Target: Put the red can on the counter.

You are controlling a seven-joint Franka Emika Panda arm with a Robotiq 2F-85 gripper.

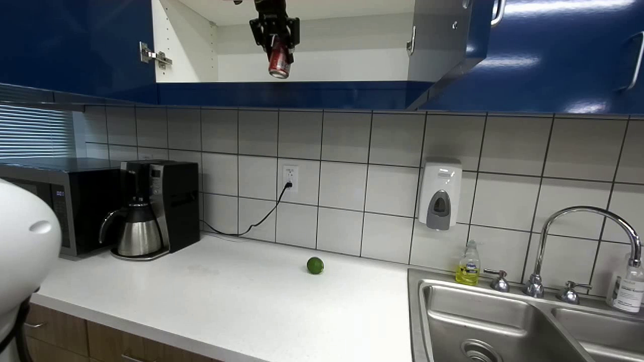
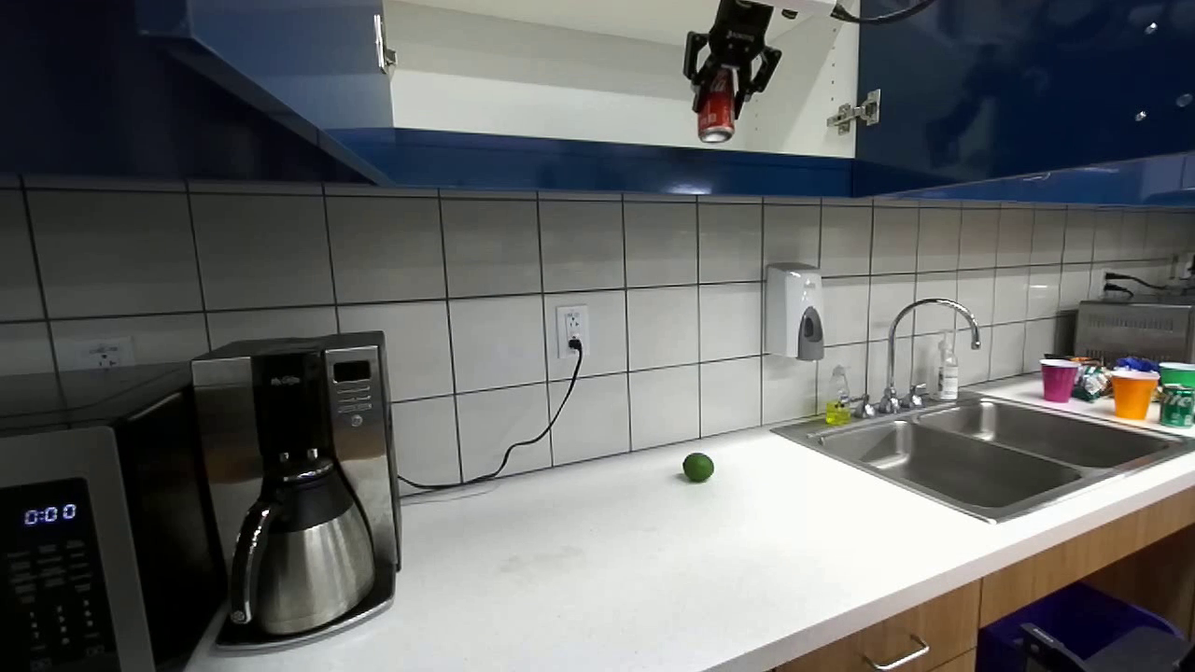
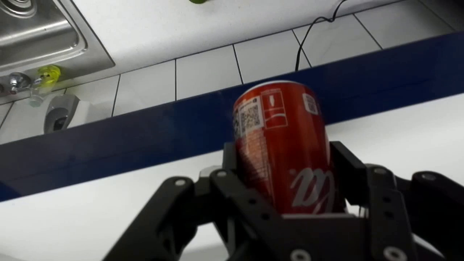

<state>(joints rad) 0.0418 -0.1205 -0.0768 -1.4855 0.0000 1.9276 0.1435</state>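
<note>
The red can (image 1: 279,66) is held up in front of the open blue cabinet. It also shows in an exterior view (image 2: 717,114) and in the wrist view (image 3: 279,123). My gripper (image 1: 279,56) is shut on the can, one finger on each side; its fingers also show in an exterior view (image 2: 717,101) and in the wrist view (image 3: 284,156). The can hangs slightly tilted, its lower end past the fingertips; its upper part is hidden between the fingers. The off-white counter (image 1: 226,301) lies well below, in both exterior views (image 2: 597,579) and at the top of the wrist view (image 3: 152,32).
The cabinet's blue lower edge (image 1: 282,94) is close to the can. An open cabinet door (image 1: 448,45) stands beside it. A green fruit (image 2: 698,467) lies on the counter near the wall. A coffee maker (image 2: 364,439) and a steel sink (image 1: 416,301) flank that stretch of counter.
</note>
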